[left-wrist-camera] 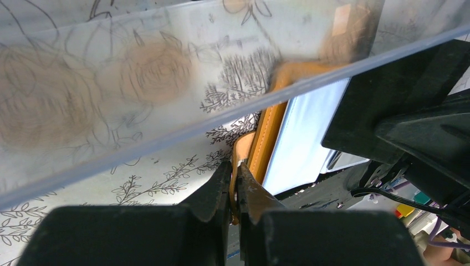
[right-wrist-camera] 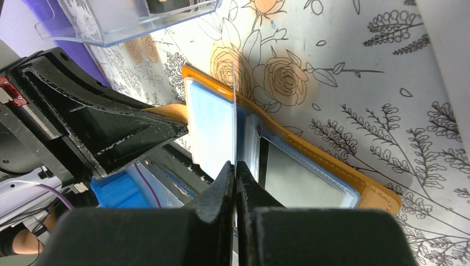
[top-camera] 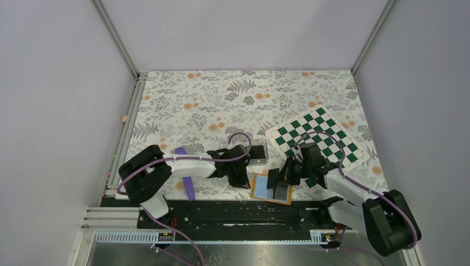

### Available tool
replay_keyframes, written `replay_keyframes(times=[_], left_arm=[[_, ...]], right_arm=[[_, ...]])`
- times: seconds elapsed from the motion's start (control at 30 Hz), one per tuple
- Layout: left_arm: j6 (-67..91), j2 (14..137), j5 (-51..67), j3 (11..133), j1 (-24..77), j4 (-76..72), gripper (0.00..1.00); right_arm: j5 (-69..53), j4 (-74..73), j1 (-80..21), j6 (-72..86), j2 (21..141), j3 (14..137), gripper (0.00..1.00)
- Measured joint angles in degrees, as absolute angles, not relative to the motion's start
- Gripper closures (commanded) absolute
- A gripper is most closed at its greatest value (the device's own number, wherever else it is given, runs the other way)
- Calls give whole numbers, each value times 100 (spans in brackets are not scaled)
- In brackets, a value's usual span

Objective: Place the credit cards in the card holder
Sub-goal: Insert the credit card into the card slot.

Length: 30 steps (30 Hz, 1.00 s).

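Right gripper [right-wrist-camera: 234, 166]: fingers together, clamped on a thin dark card [top-camera: 273, 178].
Card: held on edge, a bare line from the right wrist view; over the open wallet [right-wrist-camera: 209, 123], near its fold; touching or just above, cannot tell.
Left gripper [left-wrist-camera: 234, 173]: fingers together, pinching the wallet's orange tab at its left side.
Wallet: open flat, light blue lining up, at the near edge of the table [top-camera: 221, 105], between the two grippers.
Wallet, right half: grey panel [right-wrist-camera: 299, 178] in the pocket; card or window, cannot tell.
Box [top-camera: 258, 151]: clear plastic, just beyond the wallet, beside the left gripper; something dark and flat inside.
Mat [top-camera: 327, 136]: green and white checks, far right, partly under the right arm.
Purple strip [top-camera: 188, 185]: left, under the left arm.
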<state>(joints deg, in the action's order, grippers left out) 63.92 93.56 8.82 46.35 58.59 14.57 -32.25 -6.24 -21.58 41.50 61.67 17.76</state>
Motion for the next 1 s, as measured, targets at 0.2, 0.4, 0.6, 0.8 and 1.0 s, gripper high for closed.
replay_keyframes(times=[0.2,0.4,0.6,0.8,1.0], left_arm=[[6394,9371,904,4635,5859,1422,100],[6403,9376,915,4635,5861,1398,100],[6420,9376,915,4635,5861,1391,100],[6436,9386,921,4635,5861,1380,100],[6436,9386,921,4635,5861,1376,100]], right_arm=[[-3415,-379,-2158,4257,6208,1610,100],[-3398,-486,-2158,4228,6158,1610,100],[-2864,-1203,-2158,4066,5354,1774,100],[-2814,-1295,-2156,4014,5527,1785,100],[-3024,-1002,-2152,4025,5975,1778,100]])
